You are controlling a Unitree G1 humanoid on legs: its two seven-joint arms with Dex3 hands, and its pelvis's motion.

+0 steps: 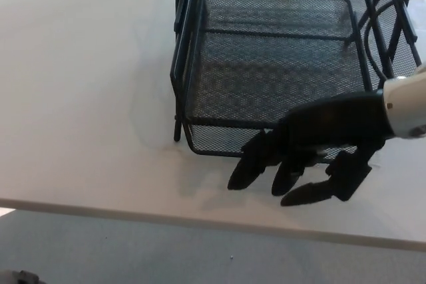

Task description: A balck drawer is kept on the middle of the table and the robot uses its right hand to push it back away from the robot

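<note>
Black wire-mesh drawer [273, 64] sits mid-counter, its near front rim under my right hand [309, 147] (fingers spread, gripping nothing). I judge an off-centre push could skew it in its frame. The pale counter [80, 98] offers open room left; its near edge lies close behind the hand.

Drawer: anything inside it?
No. The drawer shows only bare mesh; the right hand is at its front edge, outside it.
</note>
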